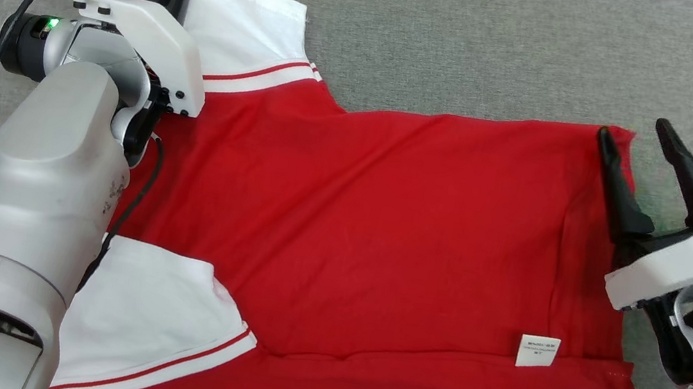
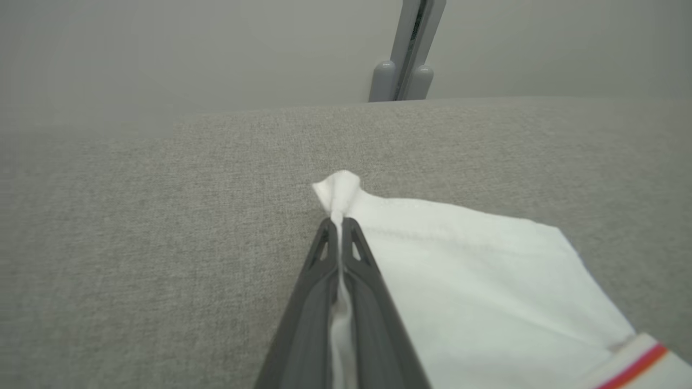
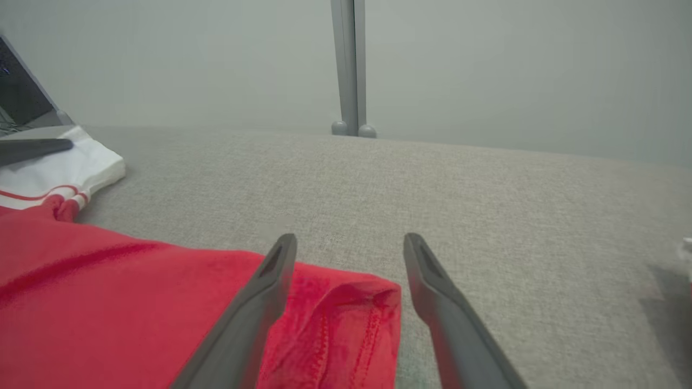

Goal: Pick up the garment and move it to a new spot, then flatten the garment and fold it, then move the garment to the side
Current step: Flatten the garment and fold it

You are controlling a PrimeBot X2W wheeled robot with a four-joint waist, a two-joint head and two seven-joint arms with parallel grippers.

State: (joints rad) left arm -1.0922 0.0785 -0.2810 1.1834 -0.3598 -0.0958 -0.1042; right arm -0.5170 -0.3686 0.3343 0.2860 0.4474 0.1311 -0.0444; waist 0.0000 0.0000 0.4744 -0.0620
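Where our left gripper [image 2: 340, 222] meets the garment [image 2: 476, 281], we have its two dark fingers pressed tight together on a corner of the white sleeve [image 2: 346, 194], and a small tuft of cloth pokes out past the tips. Beside those fingers the sleeve spreads flat on the grey fabric surface [image 2: 135, 243].

Our right gripper [image 1: 634, 130] stands with its fingers spread wide and holds nothing. The red hem corner [image 3: 351, 313] lies in the gap between them, one finger over the cloth and the other over bare surface just beside it; we cannot tell whether either touches.

Between our two grippers the garment's red body lies spread out flat, with a white label [image 1: 537, 352] near the right gripper's end and a second white sleeve [image 1: 152, 303] under our left forearm.
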